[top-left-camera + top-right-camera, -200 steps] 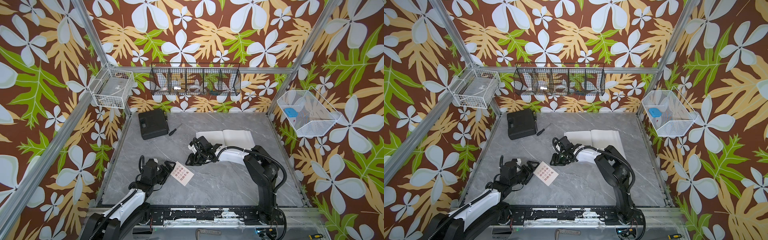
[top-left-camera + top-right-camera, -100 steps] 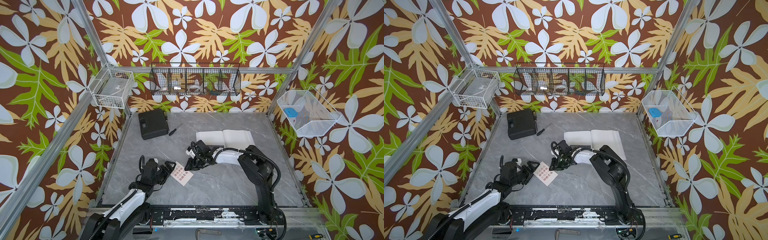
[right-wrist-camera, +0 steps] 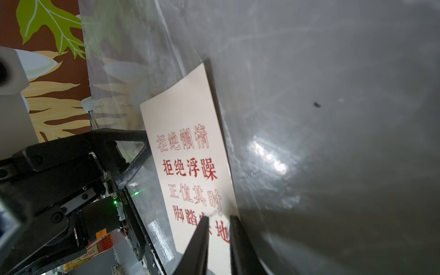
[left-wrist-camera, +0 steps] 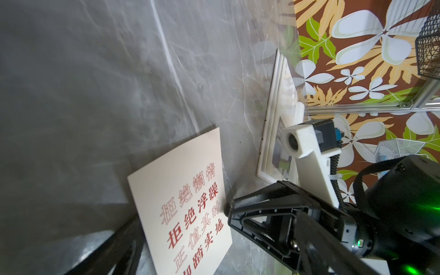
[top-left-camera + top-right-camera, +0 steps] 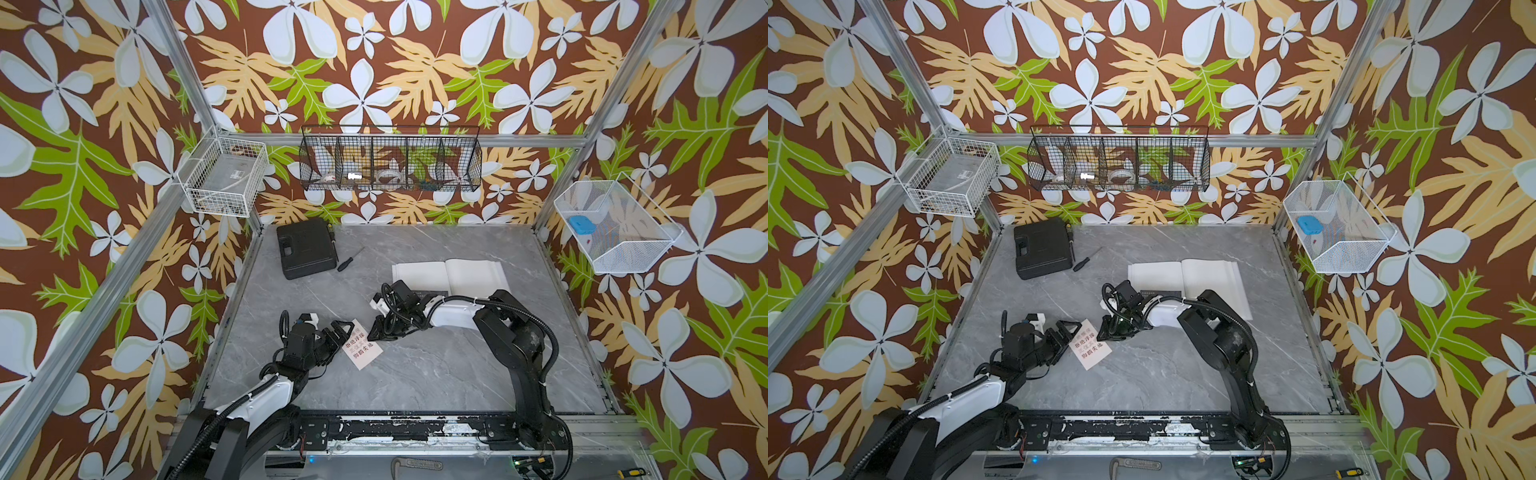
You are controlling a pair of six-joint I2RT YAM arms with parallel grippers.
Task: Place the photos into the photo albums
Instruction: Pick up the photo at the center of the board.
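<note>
The cream photo (image 5: 363,347) is flanked by the wide-open, empty left gripper (image 5: 341,340). The right gripper (image 3: 217,220) is narrowed at its edge; whether it is gripped cannot be told.

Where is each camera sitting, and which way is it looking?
Top views: high above the robot's end, looking down on the table; left end effector and right end effector both show.
Left wrist: low over the table, facing the card and open book; the right end effector shows.
Right wrist: low, facing along the card; its own fingertips show, plus the left end effector.
Shared: both wrist views see the card.
</note>
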